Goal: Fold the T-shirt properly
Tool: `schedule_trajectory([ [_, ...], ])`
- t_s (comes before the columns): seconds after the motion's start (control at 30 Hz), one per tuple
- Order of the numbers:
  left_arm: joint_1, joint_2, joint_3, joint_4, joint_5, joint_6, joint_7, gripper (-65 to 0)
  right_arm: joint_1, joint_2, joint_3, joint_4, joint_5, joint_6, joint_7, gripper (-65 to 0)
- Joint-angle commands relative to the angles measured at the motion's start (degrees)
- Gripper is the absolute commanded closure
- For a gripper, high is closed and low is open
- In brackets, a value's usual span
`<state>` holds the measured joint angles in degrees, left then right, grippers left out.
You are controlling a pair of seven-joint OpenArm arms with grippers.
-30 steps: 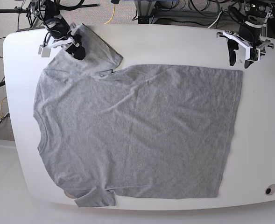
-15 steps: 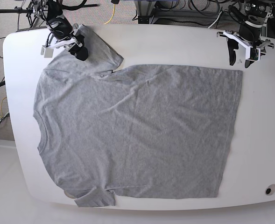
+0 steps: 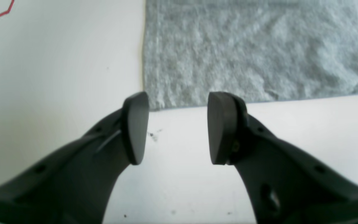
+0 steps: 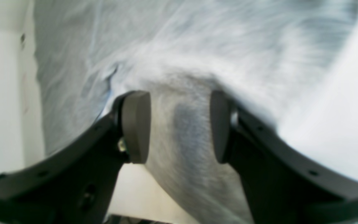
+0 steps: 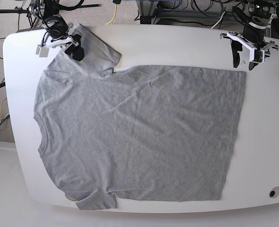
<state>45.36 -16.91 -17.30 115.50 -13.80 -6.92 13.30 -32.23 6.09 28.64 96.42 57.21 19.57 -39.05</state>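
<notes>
T-shirt (image 5: pixel 139 132): soft, limp, light | take hold at hem corners | left gripper (image 3: pixel 177 127): jaws apart, empty | right gripper (image 4: pixel 180 126): jaws apart astride upper-left sleeve

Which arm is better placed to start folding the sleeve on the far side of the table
Right. The right gripper sits over the T-shirt's far sleeve, jaws apart with cloth between them. The left gripper hangs open over bare table off the hem corner.
</notes>
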Motion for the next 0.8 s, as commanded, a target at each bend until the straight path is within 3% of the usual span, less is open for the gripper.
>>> schedule_trajectory([
  [0.0,0.0,-0.6,-0.7,0.0,-0.2,-0.3,-1.0,-28.0,-0.2,0.3,1.1,1.1,0.4,1.4,0.5,-29.8],
  [0.1,-1.0,-0.6,-0.9,-1.2,-0.2,-1.1,-0.5,-28.1,-0.2,0.1,2.2,0.9,0.2,1.7,0.5,-29.4],
  [0.17,-2.9,-0.5,-1.0,-3.2,-0.6,-3.5,0.7,-28.4,-0.1,0.2,3.4,-0.1,0.5,2.0,0.4,-29.3],
  [0.37,-4.3,-0.4,-0.8,-4.6,-0.9,-4.9,1.2,-28.6,-0.2,0.3,3.6,-0.6,0.0,2.1,0.5,-29.2],
  [0.77,-3.6,0.0,-0.4,-3.2,-0.9,-2.3,0.9,-28.7,0.4,0.7,2.3,-3.6,-1.3,1.6,0.4,-28.8],
])
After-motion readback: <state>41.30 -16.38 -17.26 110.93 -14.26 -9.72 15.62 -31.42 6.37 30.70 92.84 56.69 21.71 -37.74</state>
